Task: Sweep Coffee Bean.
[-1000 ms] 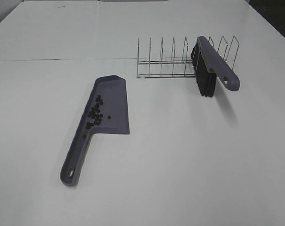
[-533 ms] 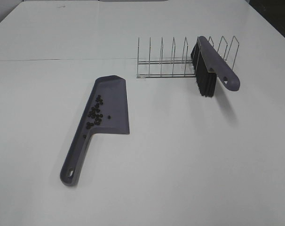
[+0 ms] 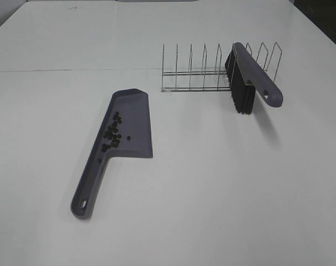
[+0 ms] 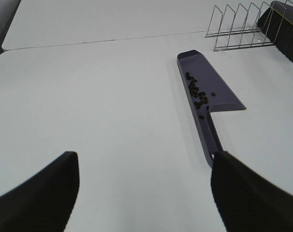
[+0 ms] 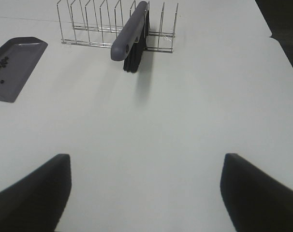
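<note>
Several coffee beans (image 3: 112, 133) lie in the grey-purple dustpan (image 3: 132, 119), clustered along its raised side wall; the pan rests flat on the white table, handle (image 3: 87, 191) toward the front. The wrist views show the beans (image 4: 197, 93) and dustpan (image 4: 212, 89) (image 5: 16, 65) too. A brush (image 3: 248, 75) with black bristles stands in the wire rack (image 3: 196, 69), its handle sticking out. Neither arm shows in the exterior view. My left gripper (image 4: 144, 195) is open over bare table short of the dustpan handle. My right gripper (image 5: 144, 191) is open, well short of the brush (image 5: 132, 34).
The wire rack (image 5: 88, 24) stands at the back of the table, its other slots holding nothing. A seam (image 3: 74, 70) runs across the white table behind the dustpan. The table's right edge (image 5: 282, 43) borders a dark floor.
</note>
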Robot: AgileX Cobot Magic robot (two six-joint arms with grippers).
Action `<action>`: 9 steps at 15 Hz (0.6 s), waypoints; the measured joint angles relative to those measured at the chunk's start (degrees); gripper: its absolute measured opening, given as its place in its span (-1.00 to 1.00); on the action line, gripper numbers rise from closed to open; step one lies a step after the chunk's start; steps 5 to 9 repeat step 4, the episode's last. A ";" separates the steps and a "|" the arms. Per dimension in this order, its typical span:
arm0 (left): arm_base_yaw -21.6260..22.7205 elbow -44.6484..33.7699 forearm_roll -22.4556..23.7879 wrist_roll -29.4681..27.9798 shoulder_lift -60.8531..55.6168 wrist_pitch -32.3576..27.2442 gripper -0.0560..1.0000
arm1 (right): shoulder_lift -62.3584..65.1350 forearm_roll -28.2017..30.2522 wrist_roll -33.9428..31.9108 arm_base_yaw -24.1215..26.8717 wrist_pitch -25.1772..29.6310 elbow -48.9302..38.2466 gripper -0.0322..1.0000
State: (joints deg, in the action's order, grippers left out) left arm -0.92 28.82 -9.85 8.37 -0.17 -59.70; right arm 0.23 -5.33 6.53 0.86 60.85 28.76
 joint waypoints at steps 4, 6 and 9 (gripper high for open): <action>0.00 0.00 0.00 0.00 0.00 0.00 0.46 | 0.00 0.00 0.00 0.00 0.00 0.00 0.50; 0.00 0.00 0.00 0.00 0.00 0.00 0.46 | 0.00 0.00 0.00 0.00 0.00 0.00 0.50; 0.00 0.00 0.00 0.00 0.00 0.00 0.46 | 0.00 0.00 0.00 0.00 0.00 0.00 0.50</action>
